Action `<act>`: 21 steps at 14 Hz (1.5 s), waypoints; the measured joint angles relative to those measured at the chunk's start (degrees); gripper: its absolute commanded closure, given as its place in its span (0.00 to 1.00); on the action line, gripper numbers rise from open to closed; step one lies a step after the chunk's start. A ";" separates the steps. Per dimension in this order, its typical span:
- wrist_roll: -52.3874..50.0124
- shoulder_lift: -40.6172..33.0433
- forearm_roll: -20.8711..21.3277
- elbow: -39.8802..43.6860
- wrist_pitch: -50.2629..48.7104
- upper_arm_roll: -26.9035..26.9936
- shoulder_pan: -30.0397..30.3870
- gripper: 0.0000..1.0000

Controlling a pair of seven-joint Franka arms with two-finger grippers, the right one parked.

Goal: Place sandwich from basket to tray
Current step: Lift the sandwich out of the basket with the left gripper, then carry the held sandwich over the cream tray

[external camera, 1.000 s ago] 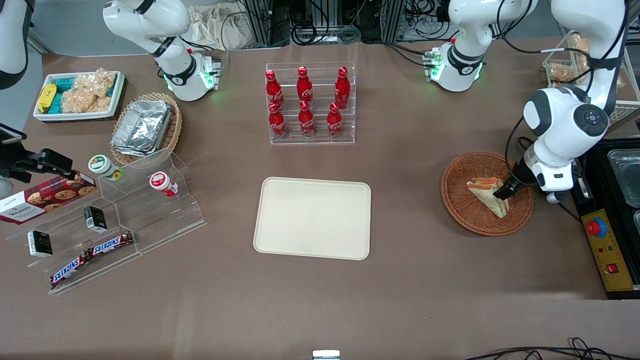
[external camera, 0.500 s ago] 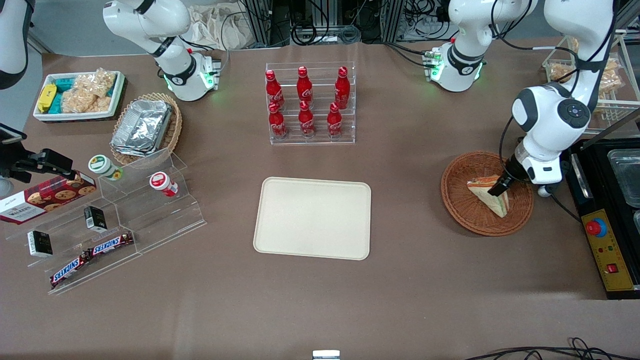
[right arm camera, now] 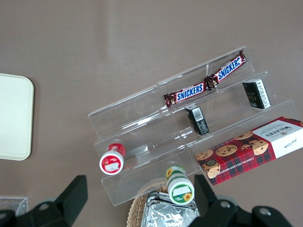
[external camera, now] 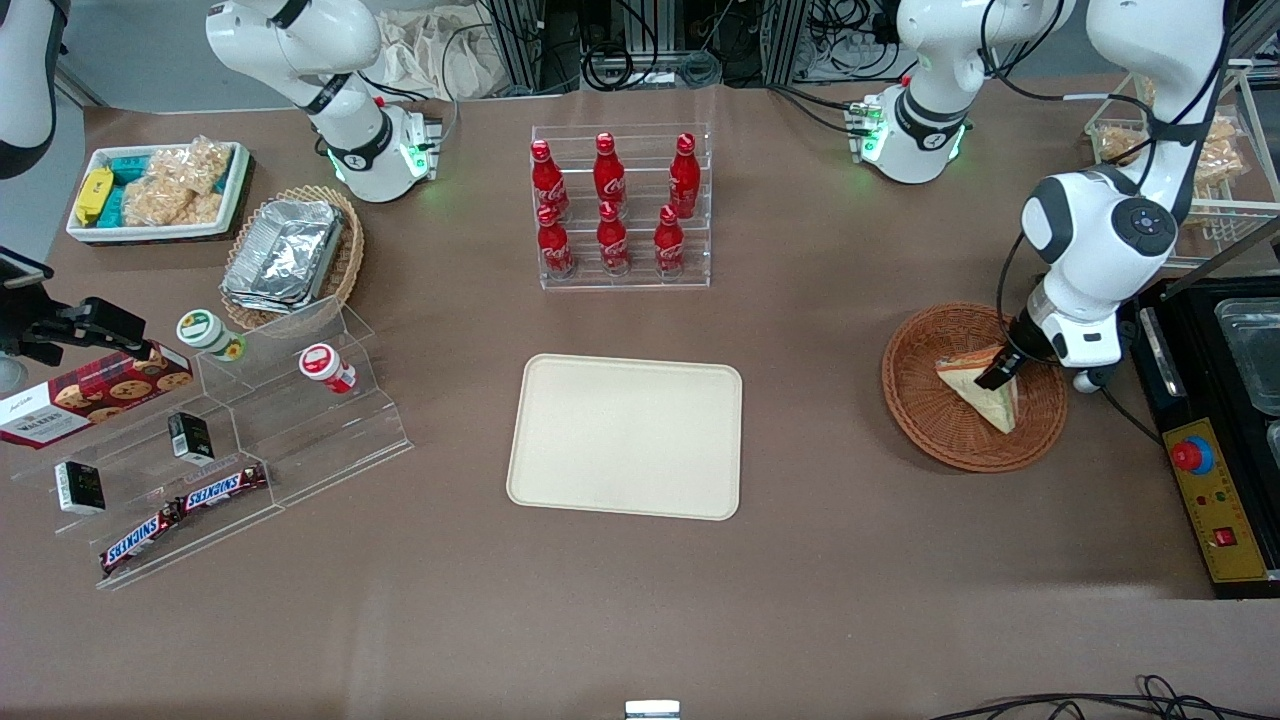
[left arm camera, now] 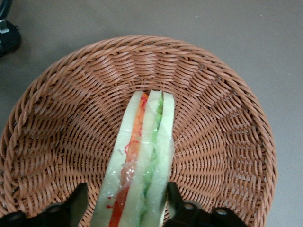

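Two jaws of the gripper (left arm camera: pixel 127 208) are seen flanking the sandwich (left arm camera: pixel 141 165), one at each bread face; whether they pinch it or merely bracket it cannot be told. The sandwich stands on edge inside the basket (external camera: pixel 925 415). For a good lift, an even squeeze across the wedge is judged best, followed by a straight rise above the basket rim. One sandwich, two baskets and one tray (external camera: pixel 626 436) are counted; the tray lies well apart from the baskets on the surface (external camera: pixel 800 600).
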 measured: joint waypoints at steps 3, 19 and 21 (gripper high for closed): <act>-0.02 -0.54 0.00 0.03 0.18 -0.22 -0.11 0.85; 0.05 -2.05 0.06 33.34 -45.44 -17.30 -0.89 1.00; 1.00 3.84 1.49 43.20 -51.93 -19.15 -0.81 1.00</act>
